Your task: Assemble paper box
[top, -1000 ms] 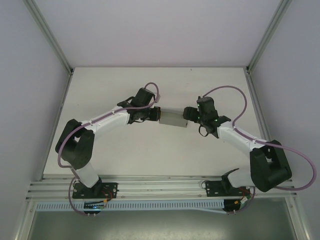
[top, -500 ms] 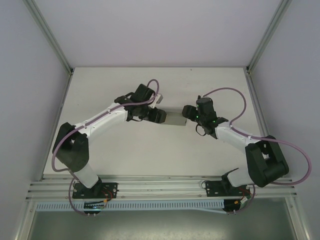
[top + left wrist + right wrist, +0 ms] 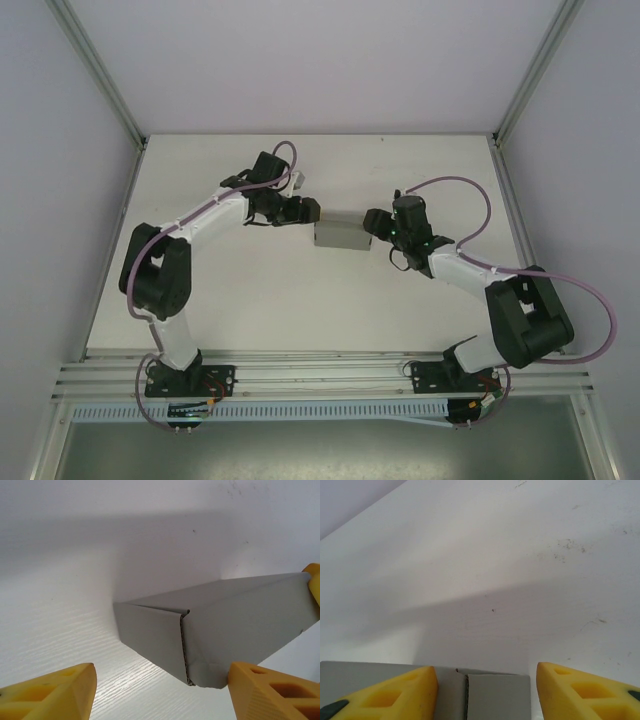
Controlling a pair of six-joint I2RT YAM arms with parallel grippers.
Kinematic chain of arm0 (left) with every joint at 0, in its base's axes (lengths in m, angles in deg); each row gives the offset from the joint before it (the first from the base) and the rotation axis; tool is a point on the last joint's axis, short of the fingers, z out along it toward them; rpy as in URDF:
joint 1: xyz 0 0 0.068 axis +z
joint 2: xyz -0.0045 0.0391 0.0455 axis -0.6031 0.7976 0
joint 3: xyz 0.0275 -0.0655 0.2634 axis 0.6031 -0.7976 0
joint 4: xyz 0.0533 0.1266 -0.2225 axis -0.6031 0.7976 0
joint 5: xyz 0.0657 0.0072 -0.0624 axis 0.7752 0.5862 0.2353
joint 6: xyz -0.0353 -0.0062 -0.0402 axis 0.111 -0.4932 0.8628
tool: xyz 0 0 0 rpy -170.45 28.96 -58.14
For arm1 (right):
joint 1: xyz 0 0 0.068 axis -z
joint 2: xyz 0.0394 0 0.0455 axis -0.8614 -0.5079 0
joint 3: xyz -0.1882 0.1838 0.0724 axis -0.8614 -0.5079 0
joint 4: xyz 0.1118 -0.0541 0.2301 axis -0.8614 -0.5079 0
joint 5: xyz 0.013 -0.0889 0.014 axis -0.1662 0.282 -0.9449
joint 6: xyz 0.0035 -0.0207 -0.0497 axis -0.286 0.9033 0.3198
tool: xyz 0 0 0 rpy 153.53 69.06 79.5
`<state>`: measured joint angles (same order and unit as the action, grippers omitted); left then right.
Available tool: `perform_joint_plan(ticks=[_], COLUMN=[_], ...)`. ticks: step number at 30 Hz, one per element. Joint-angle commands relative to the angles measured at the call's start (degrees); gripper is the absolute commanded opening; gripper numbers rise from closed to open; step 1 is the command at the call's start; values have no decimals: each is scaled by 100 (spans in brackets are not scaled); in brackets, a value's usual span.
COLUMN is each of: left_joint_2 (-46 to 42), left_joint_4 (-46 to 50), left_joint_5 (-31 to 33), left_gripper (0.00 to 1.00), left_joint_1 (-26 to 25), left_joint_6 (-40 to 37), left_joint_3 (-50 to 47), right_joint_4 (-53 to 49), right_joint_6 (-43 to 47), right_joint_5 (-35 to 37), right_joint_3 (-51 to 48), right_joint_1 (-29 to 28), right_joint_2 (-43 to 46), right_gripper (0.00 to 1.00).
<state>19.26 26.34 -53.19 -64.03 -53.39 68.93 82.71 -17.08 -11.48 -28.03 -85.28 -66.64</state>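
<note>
The paper box (image 3: 342,233) is a small closed grey box lying on the white table (image 3: 300,300) between the two arms. My left gripper (image 3: 308,212) stands open just off the box's left end. In the left wrist view the box (image 3: 225,615) lies ahead, with its near bottom corner beside my right-hand finger (image 3: 270,692); nothing is between the jaws of the left gripper (image 3: 161,680). My right gripper (image 3: 376,222) is at the box's right end. In the right wrist view the right gripper (image 3: 486,680) is open over the box (image 3: 495,695), and one finger (image 3: 390,695) overlaps its top.
Aluminium frame posts (image 3: 100,75) and pale walls enclose the table on the left, right and back. Bare white table surface lies in front of the box and behind it.
My left gripper has opened, let go of the box's left end and drawn back up-left. The box rests on the table. The right gripper's jaws have narrowed somewhat at the right end.
</note>
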Motion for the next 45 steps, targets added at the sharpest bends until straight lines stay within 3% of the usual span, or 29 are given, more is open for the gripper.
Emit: perform_joint_plan(ticks=[1, 7, 11, 16, 19, 24, 28, 32, 38, 45], left_joint_2=[115, 120, 130, 381, 497, 576, 616, 671, 615, 608], left_joint_4=[-384, -631, -696, -972, -1010, -1305, -1327, -1394, -1427, -1367], left_joint_5=[-524, -724, -652, -930, -921, -1121, -1094, -1226, -1193, -1239], left_gripper=[67, 63, 50, 44, 35, 29, 12, 0, 0, 0], left_joint_1=[0, 92, 139, 205, 206, 217, 218, 215, 215, 215], left_joint_6=[129, 260, 310, 628, 777, 1017, 1070, 1134, 1153, 1073], left_joint_3=[-116, -352, -557, -861, -970, -1271, -1405, -1464, -1535, -1440], right_joint_4=[-1415, -1484, -1352, -1240, -1083, -456, 11, 259, 660, 700], right_joint_6=[152, 225, 339, 468, 521, 486, 485, 484, 579, 574], right_joint_5=[20, 39, -42, -142, -182, -292, -481, -435, -325, -386], right_joint_3=[-434, -444, -478, -512, -604, -916, -1051, -1165, -1417, -1358], right_joint_1=[14, 31, 29, 31, 31, 31, 31, 16, 9, -63], right_joint_2=[-418, -400, -361, -391, -463, -744, -955, -1012, -963, -916], right_gripper=[54, 54, 53, 52, 41, 37, 24, 20, 9, 9])
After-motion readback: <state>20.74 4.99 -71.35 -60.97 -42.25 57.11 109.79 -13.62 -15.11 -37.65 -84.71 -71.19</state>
